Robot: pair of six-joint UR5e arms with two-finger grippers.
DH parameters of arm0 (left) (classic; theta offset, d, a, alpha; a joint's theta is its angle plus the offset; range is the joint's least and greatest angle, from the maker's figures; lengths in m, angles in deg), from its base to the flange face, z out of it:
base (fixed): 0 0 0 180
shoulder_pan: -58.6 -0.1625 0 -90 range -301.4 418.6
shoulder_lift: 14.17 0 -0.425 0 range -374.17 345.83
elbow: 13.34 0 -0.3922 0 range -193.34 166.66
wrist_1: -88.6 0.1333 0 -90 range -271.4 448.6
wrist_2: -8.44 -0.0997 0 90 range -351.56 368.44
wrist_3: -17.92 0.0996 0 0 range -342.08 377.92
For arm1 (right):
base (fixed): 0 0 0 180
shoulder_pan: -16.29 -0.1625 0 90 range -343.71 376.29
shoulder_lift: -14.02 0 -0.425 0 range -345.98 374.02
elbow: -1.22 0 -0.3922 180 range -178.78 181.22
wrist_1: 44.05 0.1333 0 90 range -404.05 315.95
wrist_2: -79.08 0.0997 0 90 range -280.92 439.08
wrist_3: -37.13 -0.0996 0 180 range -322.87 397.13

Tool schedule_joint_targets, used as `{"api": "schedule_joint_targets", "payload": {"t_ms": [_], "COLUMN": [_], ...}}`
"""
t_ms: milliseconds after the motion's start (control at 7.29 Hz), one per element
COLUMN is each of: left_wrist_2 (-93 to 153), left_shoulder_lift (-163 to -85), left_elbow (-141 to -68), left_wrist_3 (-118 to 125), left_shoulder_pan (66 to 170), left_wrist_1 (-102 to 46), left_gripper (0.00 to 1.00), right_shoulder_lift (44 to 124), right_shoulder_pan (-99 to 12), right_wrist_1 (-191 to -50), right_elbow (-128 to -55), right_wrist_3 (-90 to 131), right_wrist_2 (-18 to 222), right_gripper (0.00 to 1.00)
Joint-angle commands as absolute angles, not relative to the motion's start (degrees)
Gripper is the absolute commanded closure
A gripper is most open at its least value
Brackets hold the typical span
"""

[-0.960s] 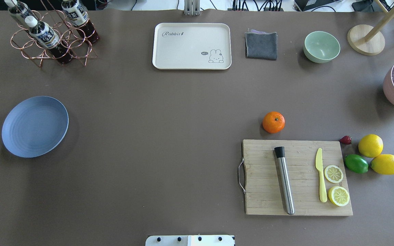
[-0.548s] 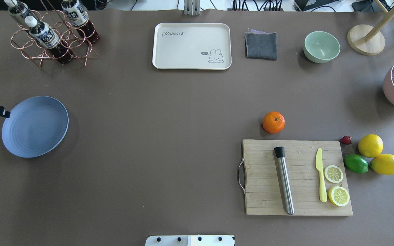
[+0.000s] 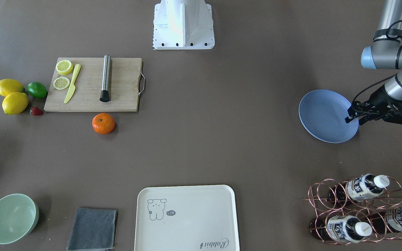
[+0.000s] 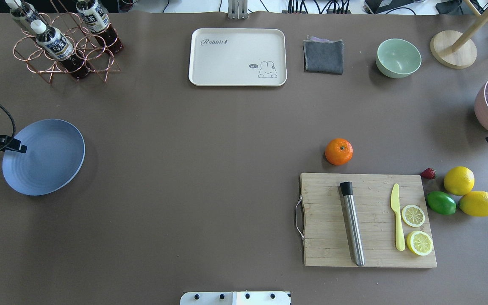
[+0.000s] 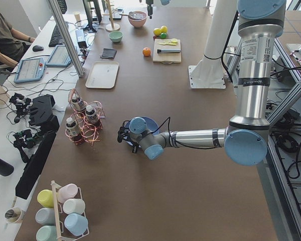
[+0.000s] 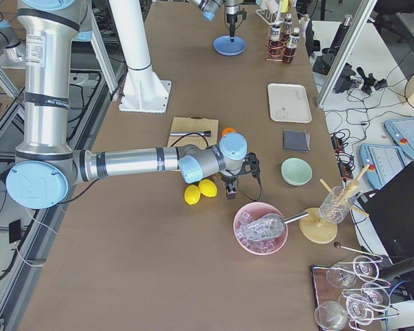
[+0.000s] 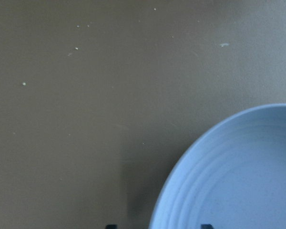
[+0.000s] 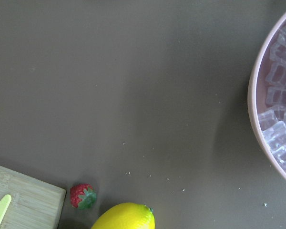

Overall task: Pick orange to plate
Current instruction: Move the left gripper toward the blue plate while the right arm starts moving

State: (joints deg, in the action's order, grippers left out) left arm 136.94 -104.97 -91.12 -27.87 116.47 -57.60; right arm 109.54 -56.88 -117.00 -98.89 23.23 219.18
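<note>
While orange [image 4: 339, 151] sits untouched, left fingers [image 3: 350, 117] spread, empty, over plate [image 3: 321, 113].

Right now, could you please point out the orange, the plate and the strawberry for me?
orange [image 4: 339, 152]: overhead exterior view, the middle of its peel.
plate [image 4: 47, 163]: overhead exterior view, the bare ringed floor near its middle.
strawberry [image 4: 428, 173]: overhead exterior view, the middle of its red body.
</note>
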Motion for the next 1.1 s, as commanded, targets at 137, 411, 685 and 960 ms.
{"api": "schedule_joint_targets", "payload": {"t_ms": [137,411,685,960], "left_wrist_2": [145.09,147.48,146.62,137.62], "left_shoulder_lift": [-105.66,-106.36,-111.08,-118.26], "left_elbow": [-92.87,-96.21,-104.71,-109.22], "left_wrist_3": [-29.02,-31.28,-46.69,-60.16], "left_shoulder_pan": [118.0,119.33,117.33,105.95], "left_wrist_1": [-58.01,-56.69,-52.05,-47.41], "left_gripper": [1.0,1.0,1.0,1.0], "right_shoulder_lift": [109.47,109.47,108.33,105.08], "right_shoulder_pan": [-56.92,-56.83,-56.83,-52.73], "right_wrist_1": [-117.0,-117.0,-116.92,-117.0], "right_elbow": [-98.89,-98.89,-98.98,-101.42], "right_wrist_3": [23.16,23.16,21.07,11.34], "right_wrist_2": [219.18,219.36,219.45,219.01], "right_gripper": [0.0,0.0,0.0,0.0]}}
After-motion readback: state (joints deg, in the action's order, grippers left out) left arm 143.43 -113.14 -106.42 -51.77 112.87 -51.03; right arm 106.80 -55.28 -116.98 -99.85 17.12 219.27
